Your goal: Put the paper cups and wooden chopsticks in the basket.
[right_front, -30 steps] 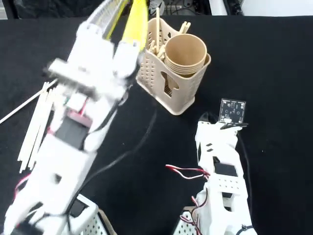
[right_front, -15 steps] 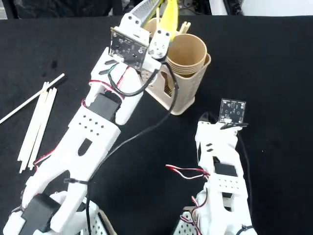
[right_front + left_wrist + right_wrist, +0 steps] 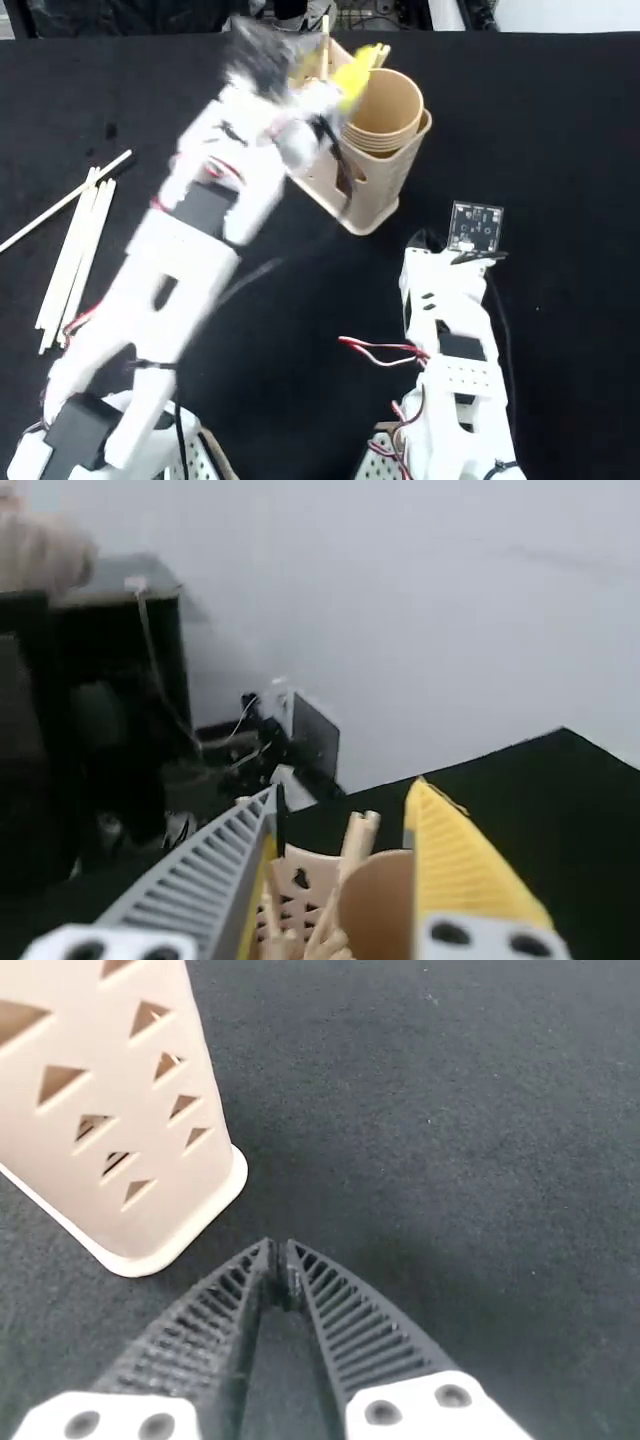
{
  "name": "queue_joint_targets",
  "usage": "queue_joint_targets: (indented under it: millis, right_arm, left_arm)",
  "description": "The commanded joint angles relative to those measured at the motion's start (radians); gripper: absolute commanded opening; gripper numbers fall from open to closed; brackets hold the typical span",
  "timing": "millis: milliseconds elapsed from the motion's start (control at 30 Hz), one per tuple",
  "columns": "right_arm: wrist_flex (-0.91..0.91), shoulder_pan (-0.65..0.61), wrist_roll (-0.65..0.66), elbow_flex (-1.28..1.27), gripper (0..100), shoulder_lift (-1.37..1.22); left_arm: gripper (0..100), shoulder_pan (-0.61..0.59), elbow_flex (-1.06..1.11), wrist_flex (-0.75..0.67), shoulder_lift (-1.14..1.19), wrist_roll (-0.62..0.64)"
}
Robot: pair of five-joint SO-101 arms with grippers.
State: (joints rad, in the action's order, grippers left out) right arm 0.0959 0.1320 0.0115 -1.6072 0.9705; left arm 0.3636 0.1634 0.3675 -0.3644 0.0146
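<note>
Beige basket [image 3: 372, 198] partly behind left arm [image 3: 190, 240]

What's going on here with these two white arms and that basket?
One of the two robot arms is tidying things into a beige basket. The left gripper hangs open right above it. The basket already holds stacked paper cups and some wooden chopsticks. A bunch of loose chopsticks lies on the black table, not yet collected. The right gripper is shut, low beside the basket, holding nothing.
</note>
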Motion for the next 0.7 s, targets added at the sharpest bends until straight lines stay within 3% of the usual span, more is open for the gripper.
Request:
queue_joint_targets:
  millis: [0, 167, 267, 500, 667]
  right_arm:
    - [-0.021, -0.011, 0.009, 0.007, 1.5, 0.022]
    - [-0.021, -0.011, 0.009, 0.007, 1.5, 0.022]
    - [-0.021, -0.011, 0.009, 0.005, 1.5, 0.022]
    - [-0.021, -0.011, 0.009, 0.005, 1.5, 0.022]
    - [-0.021, -0.011, 0.009, 0.005, 1.5, 0.022]
  left_arm:
    - [23, -0.062, -0.533, 0.600, 0.046, 0.049]
    - [23, -0.226, -0.940, 1.091, 0.203, 0.023]
    - [23, -0.398, -1.047, 1.278, 0.316, -0.068]
    - [23, -0.765, -1.052, 1.361, 0.640, -0.333]
    - [23, -0.897, -1.081, 1.359, 0.965, -0.491]
